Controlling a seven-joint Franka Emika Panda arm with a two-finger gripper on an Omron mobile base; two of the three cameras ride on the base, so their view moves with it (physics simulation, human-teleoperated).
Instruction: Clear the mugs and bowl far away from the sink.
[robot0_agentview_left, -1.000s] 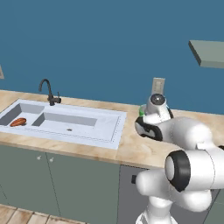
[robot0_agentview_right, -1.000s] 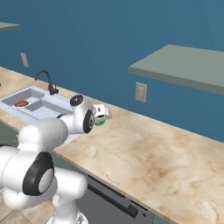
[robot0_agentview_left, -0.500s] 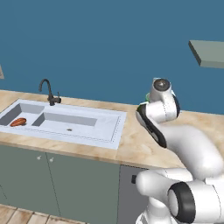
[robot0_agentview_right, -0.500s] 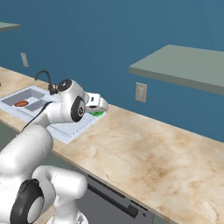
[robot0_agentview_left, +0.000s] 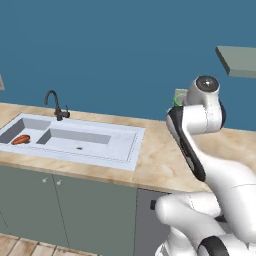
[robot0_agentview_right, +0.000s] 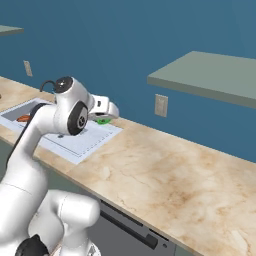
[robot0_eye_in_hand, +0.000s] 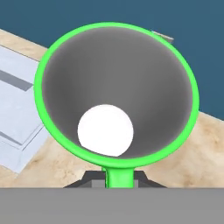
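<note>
Green mug (robot0_agentview_left: 178, 101) mostly hidden behind arm (just a sliver); sink (robot0_agentview_left: 75, 143) cut off at left edge.

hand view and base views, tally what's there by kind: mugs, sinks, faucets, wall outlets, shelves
Mugs: 1, a bright green mug with a grey inside, held off the counter in the shut gripper
Sinks: 1, a pale grey double-basin sink
Faucets: 1, a slim black curved faucet
Wall outlets: 2, a cream outlet plate and another
Shelves: 2, a grey-green wall shelf and another
Total: 7
</note>
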